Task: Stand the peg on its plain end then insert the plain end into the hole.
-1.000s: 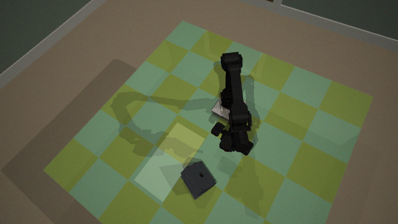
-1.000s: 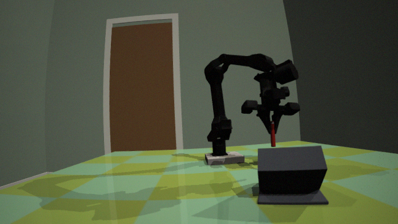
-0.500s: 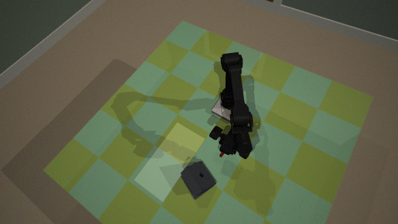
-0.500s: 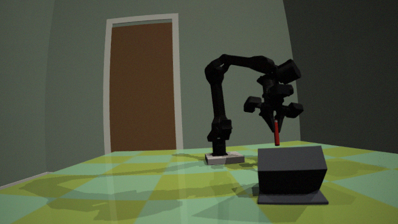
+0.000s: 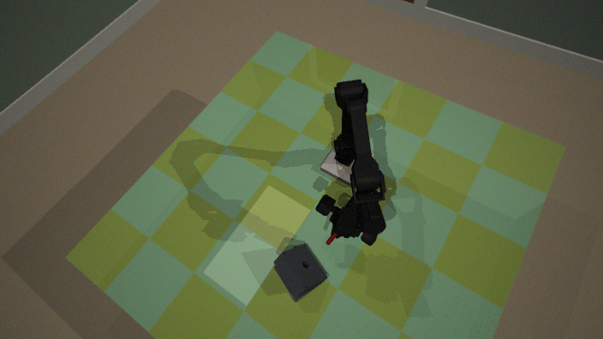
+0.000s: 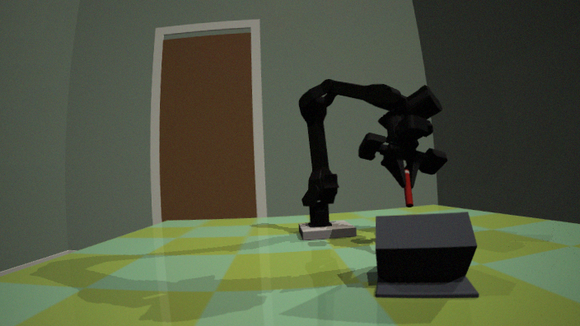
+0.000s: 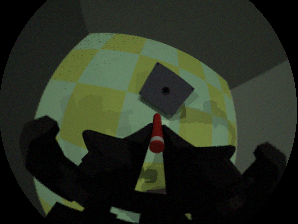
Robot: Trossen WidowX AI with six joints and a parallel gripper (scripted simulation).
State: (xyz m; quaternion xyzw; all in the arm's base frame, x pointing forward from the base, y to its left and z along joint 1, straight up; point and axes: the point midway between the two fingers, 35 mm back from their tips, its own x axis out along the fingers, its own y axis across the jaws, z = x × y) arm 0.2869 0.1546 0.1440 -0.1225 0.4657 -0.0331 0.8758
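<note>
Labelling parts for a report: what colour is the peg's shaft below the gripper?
Red; the peg shows it best in the exterior view.

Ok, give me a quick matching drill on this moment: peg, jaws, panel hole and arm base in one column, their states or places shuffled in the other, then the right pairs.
Things:
1. red peg
2. gripper jaws
3. hole in the sloped panel
4. arm base plate

States or places:
A. closed on something
B. unfilled, on the dark slanted face
C. hanging plain end down, off the table
D. pale slab lying flat on the checkered mat

Pairs: 1-C, 2-A, 3-B, 4-D
</note>
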